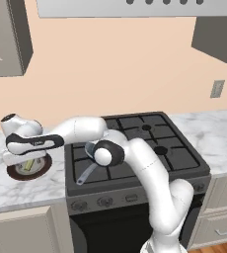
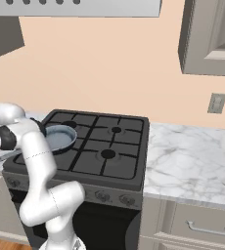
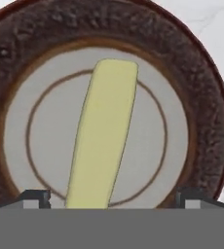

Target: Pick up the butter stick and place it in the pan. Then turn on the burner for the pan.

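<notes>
Lying lengthwise – butter stick (image 3: 103,133), pale yellow | on brown-rimmed plate (image 3: 16,58) | jaws wide open – empty

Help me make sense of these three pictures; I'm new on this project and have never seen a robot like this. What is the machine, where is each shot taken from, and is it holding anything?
The machine is a white jointed robot arm in a rendered kitchen. Two pictures come from cameras behind it, to its left and its right, looking over a black gas stove set in a marble counter. The third comes from a camera on the hand, looking along its pincer.

On the stove sits a round grey-blue metal frying pan. On the counter beside the stove is a flat round plate with a dark brown rim, and on it lies a small pale-yellow butter stick.

The pincer is open, a finger on either side of the stick, and holds nothing.
</notes>
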{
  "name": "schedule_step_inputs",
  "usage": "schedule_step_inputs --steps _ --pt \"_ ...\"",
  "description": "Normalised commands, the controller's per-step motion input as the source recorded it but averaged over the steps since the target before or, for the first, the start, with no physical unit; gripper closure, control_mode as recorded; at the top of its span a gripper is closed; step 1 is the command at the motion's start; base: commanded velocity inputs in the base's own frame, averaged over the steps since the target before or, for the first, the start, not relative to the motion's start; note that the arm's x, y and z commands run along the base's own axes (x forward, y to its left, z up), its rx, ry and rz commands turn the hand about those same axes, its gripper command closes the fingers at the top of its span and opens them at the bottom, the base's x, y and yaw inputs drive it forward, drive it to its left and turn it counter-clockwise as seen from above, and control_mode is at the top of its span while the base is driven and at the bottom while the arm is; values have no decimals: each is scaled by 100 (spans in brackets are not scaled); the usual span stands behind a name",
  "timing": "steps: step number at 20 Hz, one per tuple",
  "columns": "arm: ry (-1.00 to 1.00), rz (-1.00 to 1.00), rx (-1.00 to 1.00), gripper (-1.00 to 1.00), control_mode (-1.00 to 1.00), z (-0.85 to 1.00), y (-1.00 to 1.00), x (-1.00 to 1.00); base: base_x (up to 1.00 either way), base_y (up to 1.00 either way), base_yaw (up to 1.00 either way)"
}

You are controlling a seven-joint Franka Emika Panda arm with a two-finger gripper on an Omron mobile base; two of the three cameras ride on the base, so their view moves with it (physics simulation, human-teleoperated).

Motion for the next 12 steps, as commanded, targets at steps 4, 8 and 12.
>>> schedule_step_inputs --steps 4,8,12 --pt "-17 9 8 -100 -100 -28 -10 9 0 0 0" --pt "-9 8 11 -100 -100 -19 -6 20 0 0 0" --pt "-4 4 11 -100 -100 -29 -2 19 0 0 0"
